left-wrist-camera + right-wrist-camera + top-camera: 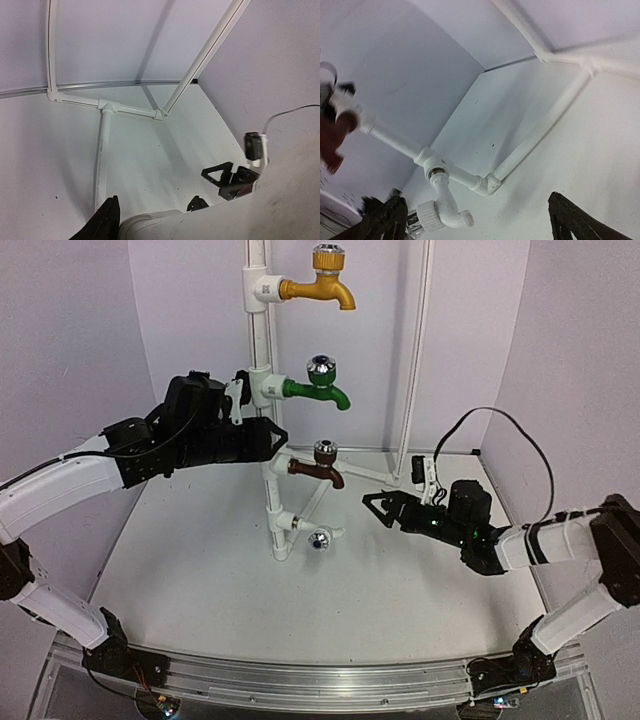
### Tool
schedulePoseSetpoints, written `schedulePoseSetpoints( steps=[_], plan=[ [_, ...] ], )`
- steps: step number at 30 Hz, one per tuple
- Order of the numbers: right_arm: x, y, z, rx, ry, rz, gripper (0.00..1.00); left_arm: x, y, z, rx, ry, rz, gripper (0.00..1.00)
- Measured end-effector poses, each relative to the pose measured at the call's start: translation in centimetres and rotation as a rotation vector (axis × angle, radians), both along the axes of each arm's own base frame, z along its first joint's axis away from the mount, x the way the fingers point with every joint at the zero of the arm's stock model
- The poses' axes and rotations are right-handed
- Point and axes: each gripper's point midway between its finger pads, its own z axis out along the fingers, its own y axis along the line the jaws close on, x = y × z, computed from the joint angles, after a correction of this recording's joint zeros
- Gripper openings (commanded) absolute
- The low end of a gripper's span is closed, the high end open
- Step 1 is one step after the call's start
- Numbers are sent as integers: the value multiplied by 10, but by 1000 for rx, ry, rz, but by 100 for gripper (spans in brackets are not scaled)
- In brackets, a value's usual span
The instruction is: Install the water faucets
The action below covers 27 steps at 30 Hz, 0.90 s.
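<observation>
Mia: Closest to the lens, the metal rail [300, 677] carries both arm bases, and beyond it the white counter [180, 580] spreads out under the pipework.

Tom: Take me up the upright pipe [262, 350].

Mia: Four taps on it! The yellow faucet [325, 285] is on top, with the green faucet [322, 385] below and the brown faucet [322, 465] under that. The white faucet [317, 538] sits at the lowest fitting, just above the counter.

Tom: Is the white one seated?

Mia: From the right wrist, its stem enters the T-fitting [427, 159] with a band of brass thread showing, and the knob and spout hang toward the camera. How far in it is screwed, I can't judge from this angle.

Tom: And the left end effector [274, 435]?

Mia: It's partly closed around the upright pipe, between the green and brown taps. Its own wrist view shows a black finger on each side of the white tube.

Tom: Right side?

Mia: The right end effector [374, 508] is spread wide and holding nothing. It's low over the counter, to the right of the white faucet and clear of it.
</observation>
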Motion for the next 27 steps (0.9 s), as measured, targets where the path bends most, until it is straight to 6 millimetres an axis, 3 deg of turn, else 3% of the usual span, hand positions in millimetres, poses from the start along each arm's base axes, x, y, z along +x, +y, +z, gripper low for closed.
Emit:
schedulePoseSetpoints(
  steps=[3,7,11,16,22,27],
  plan=[
    [-34,16,27,-274,-436,122,98,-3,-1,0,3,3,-15,0],
    [-54,21,10,-575,-804,285,98,-5,-1,0,6,4,-32,0],
    [-64,24,3,-681,-1040,379,95,-7,-2,0,8,6,-39,0],
    [-70,43,-6,-680,-1177,473,87,-7,-2,0,8,5,-44,0],
    [-75,65,-31,-679,-1198,564,76,-8,-2,0,9,5,-48,0],
    [-71,78,-37,-660,-1214,536,65,-8,-2,0,9,5,-49,0]
  ],
)
